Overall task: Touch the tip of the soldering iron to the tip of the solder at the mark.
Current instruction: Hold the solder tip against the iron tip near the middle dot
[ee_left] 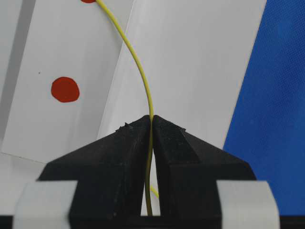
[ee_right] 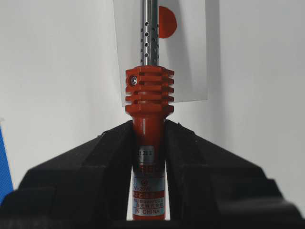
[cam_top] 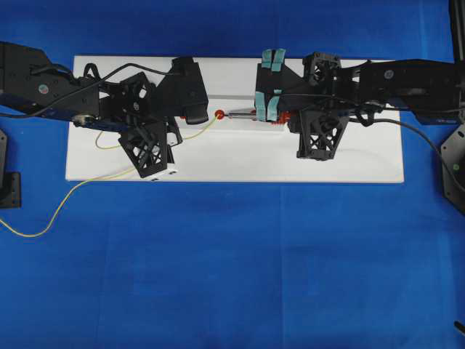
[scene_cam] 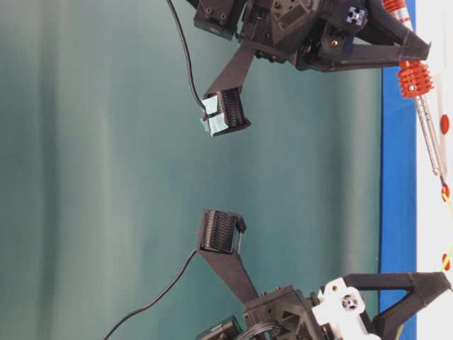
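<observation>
My left gripper (ee_left: pixel 151 125) pinches the solder (ee_left: pixel 138 67); right gripper (ee_right: pixel 148 131) clamps the soldering iron (ee_right: pixel 148 100), frame centre.

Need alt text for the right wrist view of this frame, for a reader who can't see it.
The right gripper is shut on the red handle of the soldering iron, which points to the top of the picture. Its perforated silver shaft runs up over a white card with a red dot just right of the shaft; the tip is out of frame.
</observation>
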Controlling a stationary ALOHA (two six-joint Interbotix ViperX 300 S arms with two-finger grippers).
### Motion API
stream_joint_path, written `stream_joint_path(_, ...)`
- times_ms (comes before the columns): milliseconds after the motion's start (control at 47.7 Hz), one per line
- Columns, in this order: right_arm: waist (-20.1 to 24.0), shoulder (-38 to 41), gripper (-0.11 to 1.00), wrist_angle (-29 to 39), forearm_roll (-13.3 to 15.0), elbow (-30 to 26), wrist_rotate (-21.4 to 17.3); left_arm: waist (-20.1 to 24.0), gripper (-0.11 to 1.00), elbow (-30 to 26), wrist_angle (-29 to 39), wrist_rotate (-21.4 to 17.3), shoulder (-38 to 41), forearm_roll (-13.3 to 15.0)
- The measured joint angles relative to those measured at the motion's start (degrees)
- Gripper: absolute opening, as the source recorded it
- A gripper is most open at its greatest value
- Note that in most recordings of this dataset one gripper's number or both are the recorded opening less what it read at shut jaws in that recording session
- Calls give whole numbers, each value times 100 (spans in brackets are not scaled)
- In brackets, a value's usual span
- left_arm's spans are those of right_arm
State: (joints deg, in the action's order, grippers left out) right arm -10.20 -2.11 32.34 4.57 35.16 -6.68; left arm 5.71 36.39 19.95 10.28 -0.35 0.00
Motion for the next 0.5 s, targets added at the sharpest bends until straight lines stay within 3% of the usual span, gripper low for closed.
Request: stream_joint_path(503, 0, 0, 6, -9, 0, 0, 0, 0, 2, 0, 149, -26, -176, 0)
